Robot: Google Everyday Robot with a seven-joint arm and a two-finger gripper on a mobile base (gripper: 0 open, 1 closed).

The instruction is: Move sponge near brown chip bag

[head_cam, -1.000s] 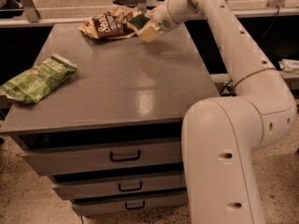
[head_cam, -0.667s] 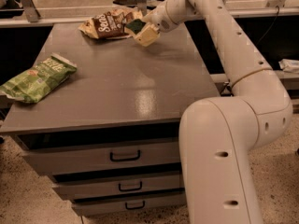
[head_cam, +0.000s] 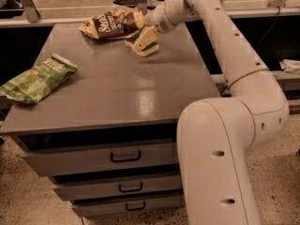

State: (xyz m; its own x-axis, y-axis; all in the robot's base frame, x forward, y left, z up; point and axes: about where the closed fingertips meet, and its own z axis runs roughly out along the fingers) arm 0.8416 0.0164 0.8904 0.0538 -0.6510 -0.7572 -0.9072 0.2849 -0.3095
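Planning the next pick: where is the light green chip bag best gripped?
Pinch the light green foil chip bag by its crimped far end, from above: it lies flat, so probably only that thin seam fits. The end effector hangs farther back, at the green-and-yellow sponge.

The one arm (head_cam: 220,36) rises from a broad, pale shoulder housing (head_cam: 213,163) that stands off the front right corner of the counter (head_cam: 117,97). It climbs to a bent elbow (head_cam: 265,102) beside the counter's right edge. From there the long forearm (head_cam: 234,55) runs up and back, leaning in over the counter's far right part. The wrist (head_cam: 166,15) turns left and downward near the counter's back edge. The claw (head_cam: 146,37) sits low over the far middle of the counter, pointing down and to the left. Its pale fingers (head_cam: 151,33) are pinched on the sponge (head_cam: 144,48), which is tilted in the grip.
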